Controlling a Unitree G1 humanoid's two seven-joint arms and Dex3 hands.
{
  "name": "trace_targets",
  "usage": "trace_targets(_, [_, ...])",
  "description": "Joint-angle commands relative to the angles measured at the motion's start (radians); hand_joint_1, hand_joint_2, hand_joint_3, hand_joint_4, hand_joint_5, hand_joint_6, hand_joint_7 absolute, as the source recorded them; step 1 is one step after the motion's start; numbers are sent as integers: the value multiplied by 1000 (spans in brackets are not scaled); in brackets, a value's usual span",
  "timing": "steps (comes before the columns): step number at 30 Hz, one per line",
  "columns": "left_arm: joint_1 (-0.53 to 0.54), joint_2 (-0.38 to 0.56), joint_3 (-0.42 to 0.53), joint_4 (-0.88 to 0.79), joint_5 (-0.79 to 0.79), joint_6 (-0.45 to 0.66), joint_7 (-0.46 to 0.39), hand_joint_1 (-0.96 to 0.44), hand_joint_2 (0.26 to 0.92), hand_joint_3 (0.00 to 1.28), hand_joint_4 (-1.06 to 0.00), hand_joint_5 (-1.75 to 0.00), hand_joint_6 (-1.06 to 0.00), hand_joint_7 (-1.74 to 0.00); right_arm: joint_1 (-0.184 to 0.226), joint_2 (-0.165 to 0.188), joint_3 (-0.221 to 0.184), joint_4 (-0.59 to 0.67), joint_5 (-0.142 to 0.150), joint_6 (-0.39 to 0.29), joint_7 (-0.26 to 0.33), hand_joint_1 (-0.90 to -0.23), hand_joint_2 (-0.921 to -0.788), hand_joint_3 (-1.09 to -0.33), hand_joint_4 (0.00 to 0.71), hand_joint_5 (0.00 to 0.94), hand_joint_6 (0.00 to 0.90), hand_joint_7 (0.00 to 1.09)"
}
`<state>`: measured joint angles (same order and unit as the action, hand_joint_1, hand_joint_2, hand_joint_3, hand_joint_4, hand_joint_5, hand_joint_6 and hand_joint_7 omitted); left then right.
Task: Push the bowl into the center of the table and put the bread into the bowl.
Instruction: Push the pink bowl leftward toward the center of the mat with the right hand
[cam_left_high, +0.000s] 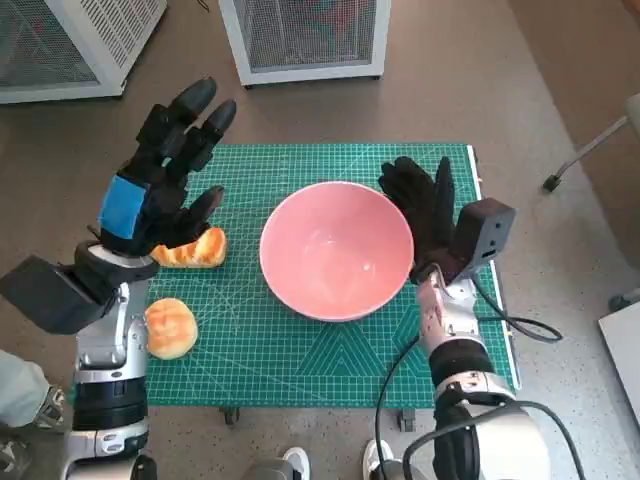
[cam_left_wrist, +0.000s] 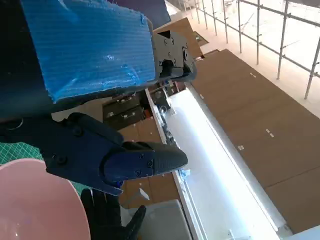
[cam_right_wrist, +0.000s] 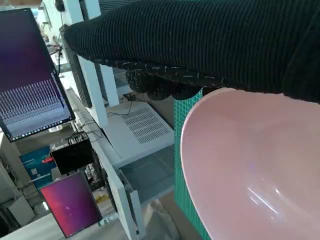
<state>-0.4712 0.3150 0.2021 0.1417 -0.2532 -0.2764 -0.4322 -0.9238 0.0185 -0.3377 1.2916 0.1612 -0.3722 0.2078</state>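
Bowl (cam_left_high: 337, 250) position is roughly at the middle of the green mat (cam_left_high: 300, 370), with the right hand (cam_left_high: 425, 215) set against its right rim; the fingers of that hand are extended and held close together, gripping nothing. If further pushing is applied from this side, the bowl may be driven left past centre, and since the contact is high on the rim, the bowl may be tipped or spun rather than slid. Two breads are seen at the left: a long one (cam_left_high: 192, 250) just left of the bowl and a round one (cam_left_high: 170, 327) nearer the near edge. The left hand (cam_left_high: 160, 175) is raised above the long bread with the fingers spread wide and nothing held; in the left wrist view the fingers (cam_left_wrist: 135, 162) are seen apart above the bowl rim (cam_left_wrist: 40, 200). Because the long bread is partly covered by this hand, the descent may be misjudged, and the bread may be nudged away or knocked against the bowl instead of being grasped. A loose grasp could allow the bread to be dropped short of the bowl.
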Motion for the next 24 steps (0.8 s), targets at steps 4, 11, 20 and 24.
trace_targets(4, [19, 20, 13, -33, -7, 10, 4, -628, 921, 438, -289, 0, -113, -383, 4, -4, -10, 10, 9, 24, 2, -582, -921, -763, 156, 5, 141, 209])
trace_targets(11, [33, 22, 16, -56, -4, 20, 9, -637, 921, 438, -286, 0, -116, -377, -1, -34, -25, -5, 23, 8, 30, -576, -921, -770, 157, 4, 139, 208])
trace_targets(20, [51, 30, 23, -107, -5, 52, 24, -646, 921, 444, -284, 0, -117, -374, -17, -79, -37, -70, 53, -88, 100, -589, -921, -754, 153, 1, 127, 204])
trace_targets(24, [53, 34, 26, -120, -7, 63, 30, -644, 921, 446, -283, -1, -117, -373, -16, -90, -31, -123, 62, -158, 137, -604, -921, -746, 154, 3, 122, 207])
